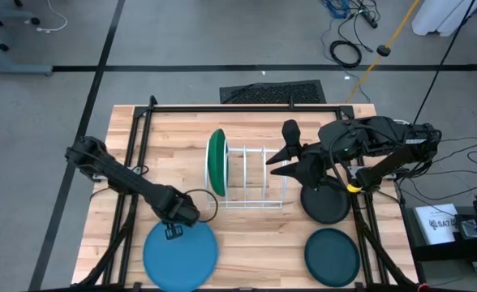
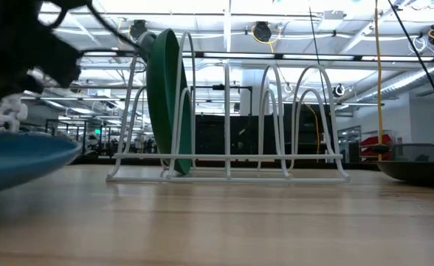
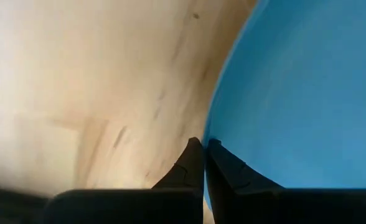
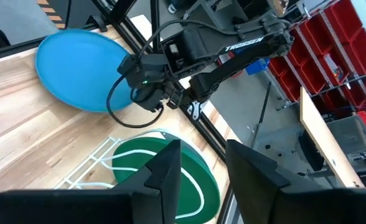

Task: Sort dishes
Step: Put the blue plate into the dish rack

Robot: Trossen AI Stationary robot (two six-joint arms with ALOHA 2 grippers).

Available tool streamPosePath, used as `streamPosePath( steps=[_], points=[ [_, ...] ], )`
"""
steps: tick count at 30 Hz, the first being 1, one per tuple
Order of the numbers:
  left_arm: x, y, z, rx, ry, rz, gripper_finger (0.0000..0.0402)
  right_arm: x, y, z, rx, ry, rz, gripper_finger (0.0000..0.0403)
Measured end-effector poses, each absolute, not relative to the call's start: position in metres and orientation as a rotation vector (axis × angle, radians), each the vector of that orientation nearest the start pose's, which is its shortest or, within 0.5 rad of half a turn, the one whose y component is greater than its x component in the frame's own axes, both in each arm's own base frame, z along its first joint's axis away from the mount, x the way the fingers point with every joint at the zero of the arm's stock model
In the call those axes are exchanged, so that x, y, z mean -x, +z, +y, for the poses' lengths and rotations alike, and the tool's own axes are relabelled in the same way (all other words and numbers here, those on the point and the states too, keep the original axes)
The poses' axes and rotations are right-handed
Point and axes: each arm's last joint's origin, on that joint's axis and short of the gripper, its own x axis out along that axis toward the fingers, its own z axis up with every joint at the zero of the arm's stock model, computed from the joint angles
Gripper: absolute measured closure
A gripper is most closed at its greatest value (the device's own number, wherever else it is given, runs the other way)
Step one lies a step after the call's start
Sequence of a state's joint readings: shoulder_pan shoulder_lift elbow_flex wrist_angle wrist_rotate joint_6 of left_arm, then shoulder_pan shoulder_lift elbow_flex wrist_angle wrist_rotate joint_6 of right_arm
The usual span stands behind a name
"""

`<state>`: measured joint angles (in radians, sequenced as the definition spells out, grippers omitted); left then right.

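**Left gripper pinches blue plate's rim as green plate stands racked**

The left gripper [image 1: 176, 217] sits low at the near left of the wooden table [image 1: 247, 243], its two fingers [image 3: 192, 163] drawn together on the rim of the large light blue plate [image 1: 181, 253], which spreads out just beyond and beneath the fingertips. In the low view that plate's edge sits tilted up off the wood.

The right gripper [image 1: 285, 160] hangs above the far end of the white wire rack [image 1: 255, 178], fingers [image 4: 169, 167] spread apart and holding nothing. Off to one side of it, the large green plate [image 1: 216, 162] stands upright in the rack's end slot, on the side toward the left arm.

Just beside the right gripper, under the right arm, the smaller black plate [image 1: 326, 203] lies flat on the table. The smaller dark teal plate [image 1: 333, 256] lies flat nearer the table's front edge, apart from the black one and well apart from the left gripper.
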<state>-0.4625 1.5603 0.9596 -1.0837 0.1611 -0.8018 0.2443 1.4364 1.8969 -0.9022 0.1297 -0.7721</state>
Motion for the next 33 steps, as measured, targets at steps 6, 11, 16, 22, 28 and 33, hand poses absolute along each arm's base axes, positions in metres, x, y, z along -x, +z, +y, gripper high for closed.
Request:
streamPosePath(
  steps=[6,11,16,22,28,33],
  points=[
    [-0.208,0.231,-0.106,0.33,0.366,1.657,0.0397,-0.258,0.487,0.06,0.846,0.274,0.361,0.0284],
    [-0.202,0.277,-0.102,0.319,0.426,1.563,0.0397,-0.258,0.488,0.06,0.846,0.272,0.356,0.0284],
    [-0.196,0.327,-0.104,0.304,0.419,1.44,0.0397,-0.258,0.487,0.061,0.846,0.273,0.359,0.0284],
    [-0.194,0.383,-0.107,0.3,0.383,1.185,0.0397,-0.258,0.487,0.06,0.855,0.274,0.364,0.0284],
    [-0.191,0.42,-0.101,0.213,0.447,0.904,0.0397,-0.256,0.489,0.058,0.874,0.217,0.374,0.0284],
    [-0.191,0.431,-0.094,0.128,0.578,0.726,0.0397,-0.248,0.499,0.055,0.748,0.143,0.324,0.0281]
  ],
)
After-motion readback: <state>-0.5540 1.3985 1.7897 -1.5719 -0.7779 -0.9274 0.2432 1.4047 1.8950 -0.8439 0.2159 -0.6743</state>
